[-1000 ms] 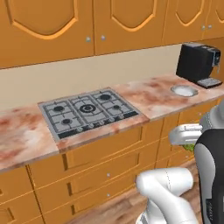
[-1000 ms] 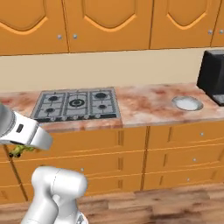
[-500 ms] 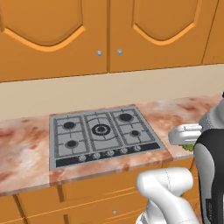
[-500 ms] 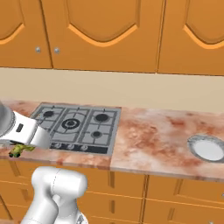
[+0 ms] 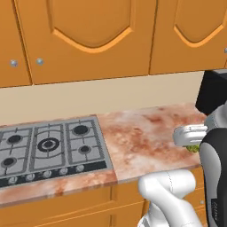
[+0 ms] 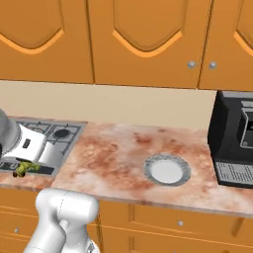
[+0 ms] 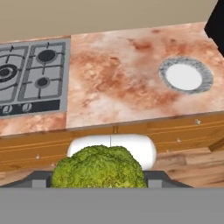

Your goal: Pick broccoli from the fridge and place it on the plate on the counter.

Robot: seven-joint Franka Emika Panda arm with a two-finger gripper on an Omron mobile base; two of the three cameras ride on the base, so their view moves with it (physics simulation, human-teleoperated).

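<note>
Both base views look forward and down, sharing the counter [image 5: 146, 133] beyond the gripper; hand view looks down nearer.

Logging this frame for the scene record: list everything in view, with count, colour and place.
broccoli: one, green, held at the pincer, in front of the counter edge.
plate: one, pale grey-white, on the counter between hob and coffee machine.
counter: one, mottled reddish-pink stone.
hob: one, grey with dark burners, set into the counter's left part.
coffee machine: one, black, on the counter right of the plate.
upper cabinets: orange wood with arched panels, above the counter.
lower cabinets: orange wood, below the counter.
floor: wood, brown.
pincer: one, shut on the broccoli.
</note>
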